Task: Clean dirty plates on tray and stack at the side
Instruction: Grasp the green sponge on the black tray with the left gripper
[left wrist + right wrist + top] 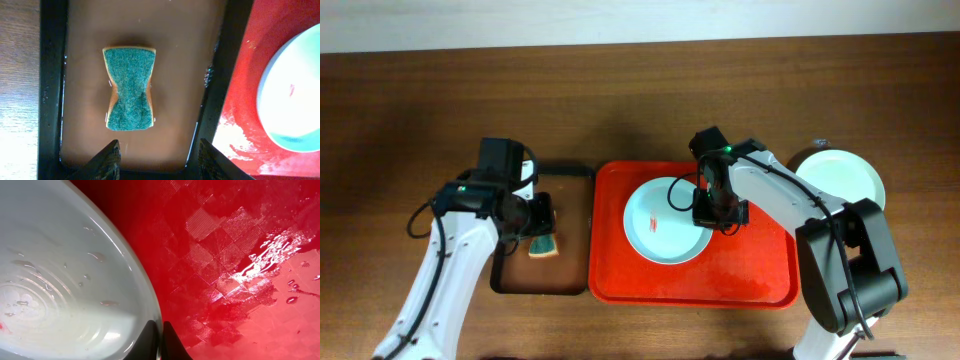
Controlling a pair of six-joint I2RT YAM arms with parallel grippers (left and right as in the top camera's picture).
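A pale plate [655,225] with small red smears at its centre lies on the red tray [750,275]. My right gripper [718,212] is shut on the plate's right rim. In the right wrist view the fingers [160,341] pinch the rim of the wet plate [60,280] above the wet tray [240,255]. Another pale plate [842,178] lies on the table right of the tray. My left gripper [542,215] hangs open and empty over a green sponge [544,245]. The left wrist view shows the open fingers [160,162] short of the sponge [129,88], with the plate [295,100] at the right.
The sponge lies in a narrow black tray with a brown base [570,270], just left of the red tray; it also shows in the left wrist view [175,60]. The red tray's rim [240,125] borders it. Brown wooden table all round.
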